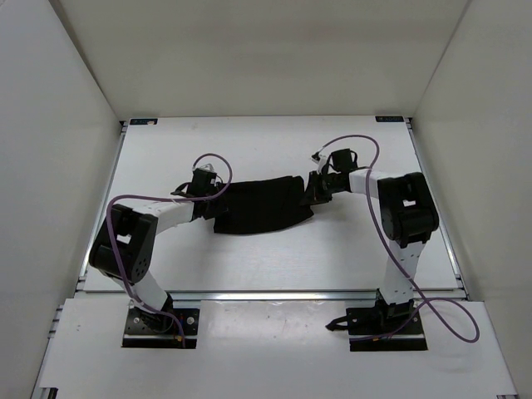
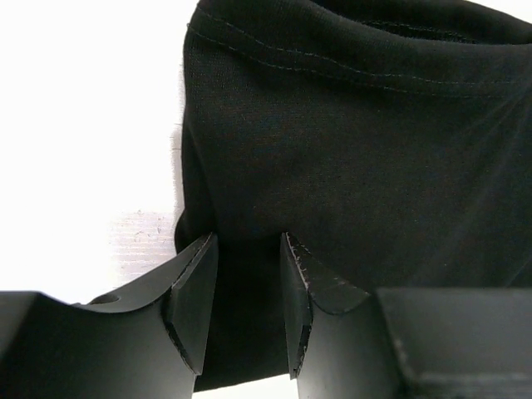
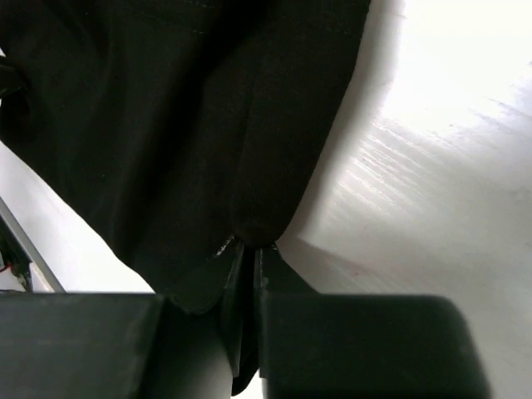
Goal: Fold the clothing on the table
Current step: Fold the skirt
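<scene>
The black clothing (image 1: 262, 206) lies as a flattened band across the middle of the white table (image 1: 249, 141). My left gripper (image 1: 214, 211) is at its left end. In the left wrist view, this gripper (image 2: 248, 243) is open, its jaws apart over the clothing (image 2: 357, 150) near its side edge, with fabric lying in the gap. At the right end is my right gripper (image 1: 314, 195). The right wrist view shows this gripper (image 3: 252, 247) shut on a pinched fold of the clothing (image 3: 166, 125), which bunches just above the tips.
White walls (image 1: 50, 125) enclose the table on the left, right and back. Metal rails (image 1: 274, 293) run along its edges. Purple cables (image 1: 370, 150) loop over both arms. Bare tabletop (image 3: 432, 166) shows beside the right gripper.
</scene>
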Motion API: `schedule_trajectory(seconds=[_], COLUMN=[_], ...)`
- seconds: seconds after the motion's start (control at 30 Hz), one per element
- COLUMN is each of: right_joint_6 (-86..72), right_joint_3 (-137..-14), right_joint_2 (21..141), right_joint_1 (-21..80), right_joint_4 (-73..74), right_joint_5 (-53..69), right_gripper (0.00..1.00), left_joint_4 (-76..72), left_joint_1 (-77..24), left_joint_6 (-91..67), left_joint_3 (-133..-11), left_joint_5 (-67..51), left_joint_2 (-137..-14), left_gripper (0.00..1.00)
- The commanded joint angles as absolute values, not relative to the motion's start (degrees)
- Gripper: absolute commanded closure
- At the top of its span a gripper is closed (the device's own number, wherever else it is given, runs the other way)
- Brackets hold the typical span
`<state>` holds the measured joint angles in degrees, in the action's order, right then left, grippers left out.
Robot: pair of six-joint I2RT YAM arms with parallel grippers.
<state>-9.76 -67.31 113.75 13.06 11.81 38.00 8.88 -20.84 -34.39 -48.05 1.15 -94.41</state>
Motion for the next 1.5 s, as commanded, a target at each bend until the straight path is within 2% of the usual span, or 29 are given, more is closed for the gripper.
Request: schedule_trajectory(seconds=[0.0,0.2,0.3,0.47,0.57,0.67,0.83,1.03,1.47], right_joint_6=[-7.21,-5.45,-3.88,-1.23,-1.14,-0.97,-0.79,-0.79,-2.81], right_joint_3=[-67.58,-71.54,-73.47,-76.38,-76.38,-78.39,-88.13,-98.16,-99.14], right_joint_2=[116.98,115.5,112.95,109.26,106.19,104.59,105.03,108.19,118.03], right_joint_1=[14.32,11.17,8.0,1.42,0.36,1.4,7.2,15.99,27.51], right_joint_4=[16.43,21.79,24.86,29.88,30.23,31.28,36.64,39.29,37.09], right_joint_5=[33.49,31.38,29.45,28.21,28.83,28.22,28.04,27.86,27.77], right_gripper=[1.0,1.0,1.0,1.0,1.0,1.0,1.0,1.0,1.0], left_joint_4=[9.85,10.46,8.97,7.56,6.94,8.52,10.72,10.9,8.88], left_joint_1=[-21.09,-21.88,-22.67,-23.56,-25.22,-27.85,-29.97,-29.89,-27.16], left_joint_6=[-35.68,-37.09,-38.05,-39.02,-39.11,-38.59,-38.49,-38.85,-39.55], left_joint_3=[-47.73,-50.0,-50.98,-53.61,-56.5,-61.33,-69.16,-72.33,-68.56], left_joint_5=[0.35,-1.05,-2.72,-5.09,-6.41,-6.15,-6.68,-8.43,-14.67], left_joint_2=[-95.97,-98.96,-100.36,-103.88,-106.25,-109.59,-116.27,-118.74,-115.58], left_gripper=[0.54,0.57,0.62,0.78,0.92,0.99,1.0,0.99,0.96])
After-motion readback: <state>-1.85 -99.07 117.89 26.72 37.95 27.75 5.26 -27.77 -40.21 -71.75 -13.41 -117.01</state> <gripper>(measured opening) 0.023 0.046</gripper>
